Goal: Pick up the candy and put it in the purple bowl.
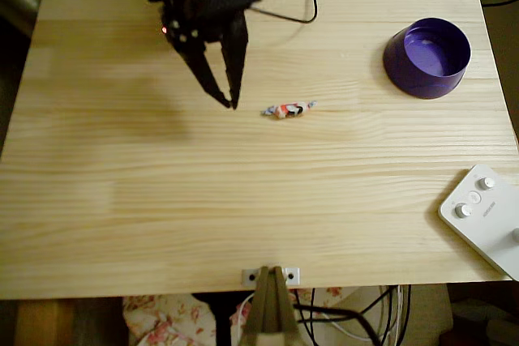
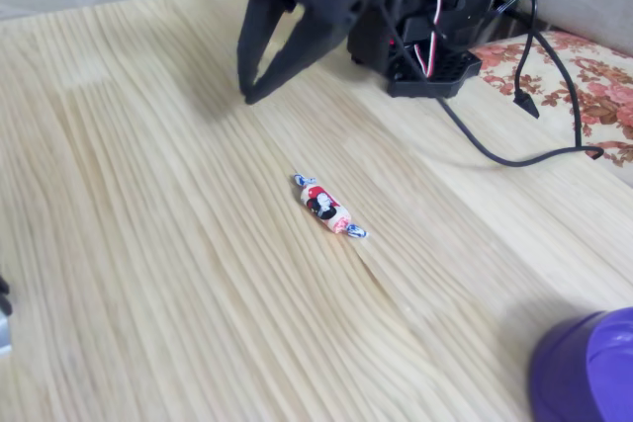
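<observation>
The candy (image 1: 288, 109) is a small sweet in a red, white and dark wrapper with twisted ends. It lies flat on the wooden table near the middle, and the fixed view (image 2: 326, 209) shows it free of any contact. My black gripper (image 1: 230, 104) hangs just left of the candy in the overhead view, a short gap away. Its fingertips meet in a point with nothing between them, so it is shut; the fixed view shows it (image 2: 247, 96) above and behind the candy. The purple bowl (image 1: 405, 58) stands upright at the table's far right, with its rim at the fixed view's bottom right corner (image 2: 584, 368).
A white box with knobs (image 1: 486, 216) sits at the table's right front corner. A black cable (image 2: 495, 150) trails from the arm's base across the back of the table. Bare wood (image 1: 162, 200) stretches between candy and bowl and across the front.
</observation>
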You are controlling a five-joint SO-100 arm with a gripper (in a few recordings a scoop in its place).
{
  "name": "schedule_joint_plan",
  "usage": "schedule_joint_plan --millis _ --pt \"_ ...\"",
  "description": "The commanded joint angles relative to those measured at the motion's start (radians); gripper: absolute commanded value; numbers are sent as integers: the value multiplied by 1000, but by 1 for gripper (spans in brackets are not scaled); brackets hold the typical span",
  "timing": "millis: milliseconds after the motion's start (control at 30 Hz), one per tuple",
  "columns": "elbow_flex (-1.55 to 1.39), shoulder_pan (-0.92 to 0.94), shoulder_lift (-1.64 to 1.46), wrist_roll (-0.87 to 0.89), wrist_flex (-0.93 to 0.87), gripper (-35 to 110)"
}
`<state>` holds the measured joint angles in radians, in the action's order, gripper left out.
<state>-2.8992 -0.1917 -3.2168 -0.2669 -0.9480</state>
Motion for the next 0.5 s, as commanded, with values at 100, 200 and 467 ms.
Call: schedule_joint_plan --millis 100,200,467 --pt "275 -66 160 -196 -18 -1" --pt "282 -89 172 -272 2 -1" --pt "604 -44 635 -258 -48 -1"
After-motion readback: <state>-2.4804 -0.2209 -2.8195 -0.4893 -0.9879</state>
